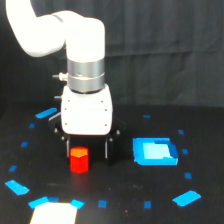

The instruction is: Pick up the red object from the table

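So the counter [125, 200] is black, with little blue tape marks scattered all over it. Starting at the exterior view's left, a couple of blue strips are seen near the left edge, and a pale patch [54, 212] sits at the near edge, toward the near-left corner.

Next comes the red object [79, 159], a small stubby block with an orange-ish top, standing upright on the counter in the left half, a bit nearer the near edge than the far one. The end effector [86, 148] is parked right over and slightly behind it, with two dark fingers [106, 148] spread apart, one seen on each side. Nothing is pinched yet. The block looks closer to the finger on the view's left than the other, so it is probably not centred in the gap.

Further right, the larger blue rectangle [155, 152] lies well apart from the block, so it shouldn't get bumped.

For a clean grab, the end effector is best nudged so the block sits mid-gap, lowered until the fingertips are well down its sides, then closed gently. If it's closed off-centre, the block could be shoved or tipped before it's gripped. Whether the fingertips are touching the counter can't be told from this angle.
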Robot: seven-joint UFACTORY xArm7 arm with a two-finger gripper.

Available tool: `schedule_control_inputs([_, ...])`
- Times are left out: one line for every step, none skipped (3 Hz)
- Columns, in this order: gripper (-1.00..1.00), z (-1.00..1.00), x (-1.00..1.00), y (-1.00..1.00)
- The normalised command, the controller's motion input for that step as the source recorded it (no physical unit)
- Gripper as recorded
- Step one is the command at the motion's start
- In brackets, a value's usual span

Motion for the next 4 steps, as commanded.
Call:
schedule_control_inputs([-0.89, -0.43, -0.66, 0.01])
schedule_control_inputs([-1.00, 0.13, -0.83, -0.01])
schedule_control_inputs([1.00, -0.06, 0.27, -0.71])
schedule_control_inputs([1.00, -0.04, 0.05, -0.76])
